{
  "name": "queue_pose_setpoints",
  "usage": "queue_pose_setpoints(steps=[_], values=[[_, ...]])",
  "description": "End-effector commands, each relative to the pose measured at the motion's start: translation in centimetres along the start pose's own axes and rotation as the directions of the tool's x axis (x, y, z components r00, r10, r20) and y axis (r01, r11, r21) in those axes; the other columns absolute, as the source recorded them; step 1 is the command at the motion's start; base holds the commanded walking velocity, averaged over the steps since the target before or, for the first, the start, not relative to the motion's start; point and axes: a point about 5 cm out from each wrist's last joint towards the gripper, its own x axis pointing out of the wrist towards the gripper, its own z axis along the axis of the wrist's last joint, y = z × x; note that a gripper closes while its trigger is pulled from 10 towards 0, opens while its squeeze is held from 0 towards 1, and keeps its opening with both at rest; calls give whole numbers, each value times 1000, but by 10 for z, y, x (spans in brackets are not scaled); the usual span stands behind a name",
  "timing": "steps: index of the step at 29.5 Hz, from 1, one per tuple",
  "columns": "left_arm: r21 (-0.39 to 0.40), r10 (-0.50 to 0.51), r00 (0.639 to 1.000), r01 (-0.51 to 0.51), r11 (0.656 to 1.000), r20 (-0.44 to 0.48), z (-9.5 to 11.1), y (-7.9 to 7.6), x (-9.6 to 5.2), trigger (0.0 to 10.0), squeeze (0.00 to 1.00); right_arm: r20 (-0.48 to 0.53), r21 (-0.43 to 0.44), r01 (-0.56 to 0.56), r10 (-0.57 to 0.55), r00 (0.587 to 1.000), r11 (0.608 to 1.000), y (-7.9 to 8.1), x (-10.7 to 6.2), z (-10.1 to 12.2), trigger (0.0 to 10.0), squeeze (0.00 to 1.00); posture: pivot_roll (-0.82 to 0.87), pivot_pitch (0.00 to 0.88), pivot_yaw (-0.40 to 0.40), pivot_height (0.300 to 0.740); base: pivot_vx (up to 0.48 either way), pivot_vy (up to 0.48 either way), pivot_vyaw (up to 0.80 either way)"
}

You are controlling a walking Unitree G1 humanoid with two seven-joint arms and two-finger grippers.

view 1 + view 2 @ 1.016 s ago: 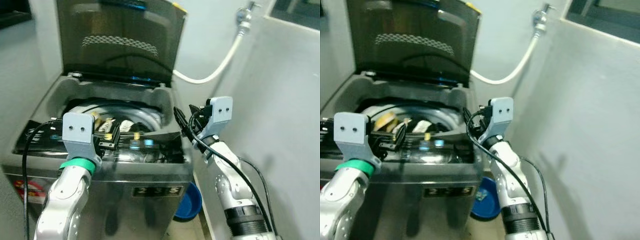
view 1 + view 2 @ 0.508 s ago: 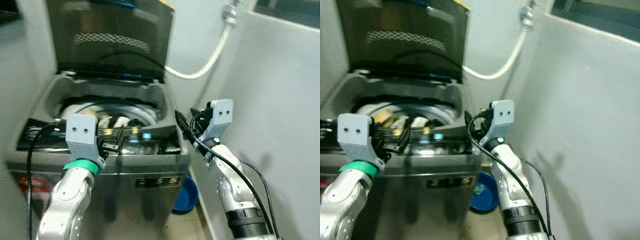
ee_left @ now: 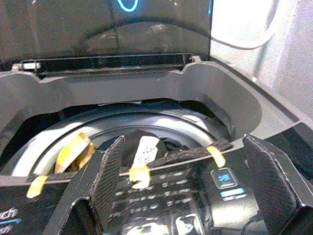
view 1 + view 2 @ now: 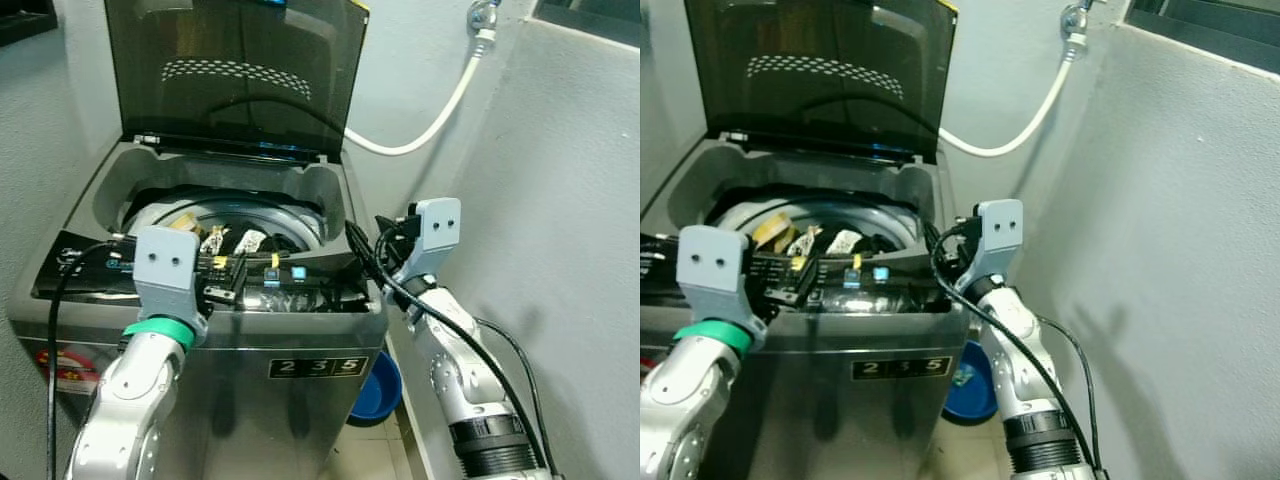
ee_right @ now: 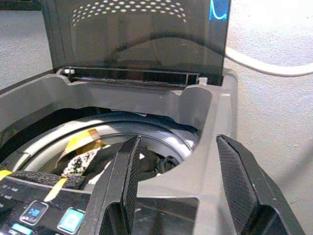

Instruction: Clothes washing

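Before the robot stood the washer [image 4: 200, 330], lid [image 4: 235, 75] up, clothes [image 4: 235, 240] already in the drum. Along the left pincer [image 3: 195, 196], fingers spread, empty, lay the control panel [image 3: 161, 188]. The right pincer [image 5: 186, 191] gaped over the rim. Next, probably pressing buttons.

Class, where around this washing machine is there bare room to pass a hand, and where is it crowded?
Free: the grey ledge between the raised lid and the drum. Crowded: the drum, with clothes inside, and the control panel, where both grippers' fingers hover.
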Motion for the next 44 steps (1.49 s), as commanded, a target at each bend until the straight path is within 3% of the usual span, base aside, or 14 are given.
queue_pose_setpoints(steps=[1, 7, 12, 18, 24, 28, 40, 43, 44], values=[[-12, 13, 1000, -13, 1000, 1, 0, 1, 0, 10000, 0, 9, 15, -7, 7, 1000, 1000, 1, 0, 1, 10000, 0, 17, 0, -88, 740, 0, 0, 0], [-64, 48, 999, -48, 997, 10, 2, 6, 5, 10000, 0, 18, 8, 5, -5, 1000, 1000, 1, 0, 4, 10000, 0, 3, 0, -83, 740, 0, 0, 0], [-80, 60, 998, -60, 995, 2, 3, 6, 16, 10000, 0, 38, -75, 41, -39, 999, 996, -5, -1, 6, 10000, 0, 7, 0, -81, 740, 0, 0, 0], [-84, 33, 999, -32, 996, 15, 8, 1, 24, 10000, 0, 12, -1, 25, -24, 1000, 1000, -5, -1, 3, 10000, 0, 13, 0, -79, 740, 0, 0, -400], [-55, -13, 1000, 12, 998, -15, -2, 0, 15, 10000, 0, 4, 6, -7, 6, 1000, 1000, 4, -2, 1, 10000, 0, 0, 0, -82, 740, 0, 0, -800], [-78, -49, 999, 49, 996, 3, -2, -2, 12, 10000, 0, 10, 4, -44, 44, 999, 999, 7, -4, 2, 10000, 0, -22, 0, -79, 740, 0, 0, -800], [-77, -74, 997, 75, 994, 12, 0, -6, 13, 10000, 0, 4, 22, -36, 36, 999, 999, 3, -8, 1, 10000, 0, -13, 0, -81, 740, 0, 0, -800], [-57, -154, 988, 152, 987, -22, -8, -12, 10, 10000, 0, -22, 50, -90, 92, 996, 995, 5, -17, -6, 10000, 0, -17, 16, -67, 740, 0, 0, -800], [-56, -235, 971, 232, 971, -47, -14, -18, 4, 10000, 0, -49, 81, -166, 170, 984, 983, 7, -30, -15, 10000, 0, -18, 22, -54, 740, 0, 0, -800]])
